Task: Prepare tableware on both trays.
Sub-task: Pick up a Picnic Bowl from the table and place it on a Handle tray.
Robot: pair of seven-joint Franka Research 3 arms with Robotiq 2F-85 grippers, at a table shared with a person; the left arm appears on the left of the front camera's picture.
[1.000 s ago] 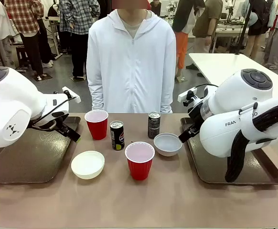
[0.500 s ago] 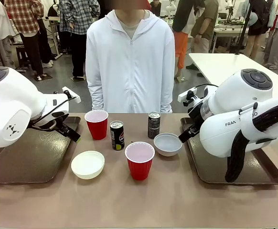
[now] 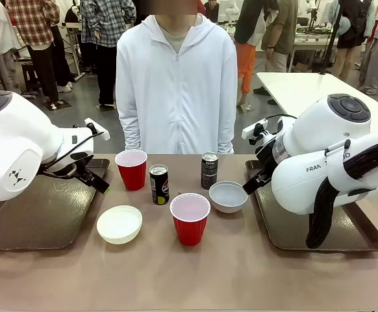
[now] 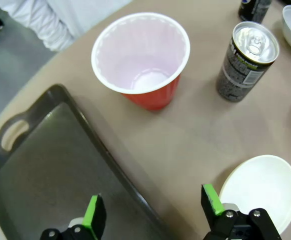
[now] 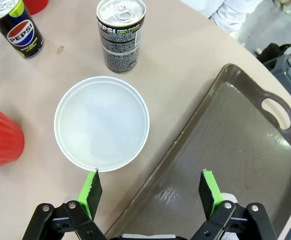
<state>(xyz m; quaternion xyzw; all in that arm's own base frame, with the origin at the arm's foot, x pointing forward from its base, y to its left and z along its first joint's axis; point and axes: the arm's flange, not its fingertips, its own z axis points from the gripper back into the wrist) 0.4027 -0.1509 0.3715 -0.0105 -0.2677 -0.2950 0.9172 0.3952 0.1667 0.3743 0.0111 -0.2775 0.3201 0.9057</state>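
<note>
Between the two dark-brown trays (image 3: 39, 214) (image 3: 319, 227) stand two red cups (image 3: 131, 170) (image 3: 189, 220), two black cans (image 3: 158, 184) (image 3: 209, 171) and two white bowls (image 3: 119, 224) (image 3: 228, 196). My left gripper (image 4: 153, 210) is open and empty above the left tray's (image 4: 45, 170) inner rim, short of a red cup (image 4: 141, 57), a can (image 4: 246, 62) and a bowl (image 4: 263, 187). My right gripper (image 5: 150, 192) is also open and empty, straddling the right tray's (image 5: 225, 150) rim, with a bowl (image 5: 101, 122) just ahead and a can (image 5: 120, 32) beyond.
A person in a white hooded jacket (image 3: 176, 84) stands at the table's far edge, hands out of sight. Both trays are bare. The near strip of the tabletop (image 3: 189, 279) holds nothing. A second white table (image 3: 306, 88) stands at the back right.
</note>
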